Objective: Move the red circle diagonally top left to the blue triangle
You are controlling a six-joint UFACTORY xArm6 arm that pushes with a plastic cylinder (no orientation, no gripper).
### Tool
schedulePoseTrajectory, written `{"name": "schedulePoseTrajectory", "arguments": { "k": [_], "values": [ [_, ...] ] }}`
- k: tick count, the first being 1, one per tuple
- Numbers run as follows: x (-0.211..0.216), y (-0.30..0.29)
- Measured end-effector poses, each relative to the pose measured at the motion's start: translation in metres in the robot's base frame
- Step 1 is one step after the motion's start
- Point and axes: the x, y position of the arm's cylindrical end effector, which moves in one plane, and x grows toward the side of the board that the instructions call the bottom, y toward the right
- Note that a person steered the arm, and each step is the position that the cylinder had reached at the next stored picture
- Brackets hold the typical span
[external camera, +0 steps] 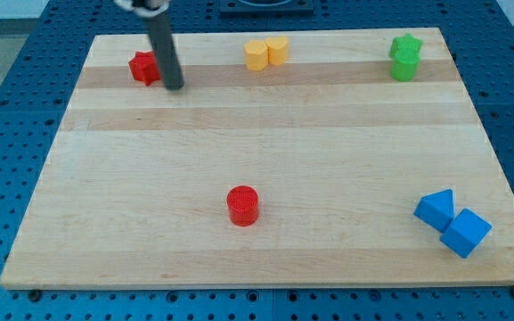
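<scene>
Dark rod, no pincer, my tip point(175, 86) beside red star point(143, 68), red circle point(242, 205) well apart

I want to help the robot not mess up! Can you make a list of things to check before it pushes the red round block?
1. Red circle in plain view, nothing touching it: ok.
2. Blue triangle found, at the view's lower right, touching a blue cube: ok.
3. My tip next to the red circle: not ok. It sits at the view's top left, just right of a red star-like block.
4. Board between circle and triangle free of blocks: ok.
5. Yellow blocks and green blocks out of the way, along the view's top: ok.
6. Red circle already up-left of the triangle: not ok; it is level with it, far left.
</scene>
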Motion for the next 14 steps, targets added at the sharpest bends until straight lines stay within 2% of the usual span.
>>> {"name": "schedulePoseTrajectory", "arguments": {
  "k": [5,7,8,12,14],
  "values": [
    [-0.004,-0.040],
    [0.053,-0.048],
    [0.059,-0.060],
    [-0.003,-0.074],
    [-0.006,-0.074]
  ]
}}
